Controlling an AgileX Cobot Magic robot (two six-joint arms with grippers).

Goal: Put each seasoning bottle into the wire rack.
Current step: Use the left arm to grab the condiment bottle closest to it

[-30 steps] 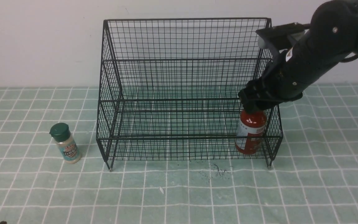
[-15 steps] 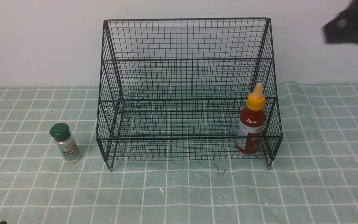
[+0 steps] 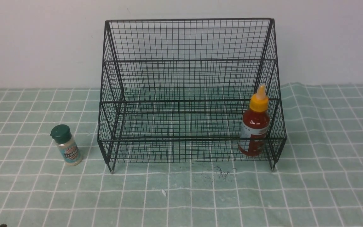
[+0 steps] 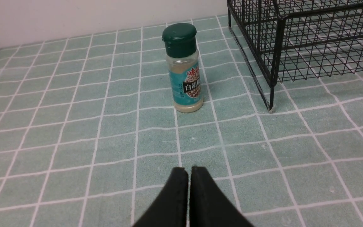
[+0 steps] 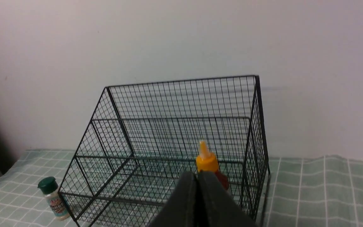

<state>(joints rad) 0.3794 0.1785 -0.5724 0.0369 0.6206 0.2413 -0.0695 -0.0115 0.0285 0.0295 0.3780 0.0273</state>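
Observation:
The black wire rack stands at the back middle of the table. The red sauce bottle with yellow nozzle cap stands upright in the rack's lowest tier at its right end; it also shows in the right wrist view. The small shaker with dark green cap and teal label stands upright on the cloth left of the rack; the left wrist view shows it too. My left gripper is shut and empty, low over the cloth, well short of the shaker. My right gripper is shut and empty, raised and drawn back from the rack. Neither gripper shows in the front view.
A green cloth with a white grid covers the table. A white wall stands right behind the rack. Small dark marks lie on the cloth just in front of the rack. The rack's front left leg stands near the shaker.
My right arm was over the red bottle's cap in the rack a second ago. It let go, rose up and to the right, and has left the front view. The bottle stays upright.

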